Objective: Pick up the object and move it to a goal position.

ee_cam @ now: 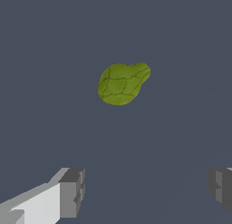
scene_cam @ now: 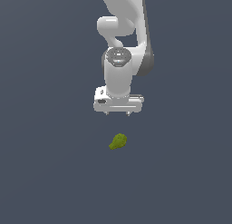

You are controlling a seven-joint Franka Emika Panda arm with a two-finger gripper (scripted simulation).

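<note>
The gripper (scene_cam: 118, 113) hangs with its jaws spread wide and empty, apart from the small olive-green object (scene_cam: 118, 141), which lies alone on the dark table (scene_cam: 50, 173) just below it in the exterior view.

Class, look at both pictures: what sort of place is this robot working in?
Likely a bare simulated test scene: a flat, featureless grey floor, one white robot arm and one small green blob.
</note>
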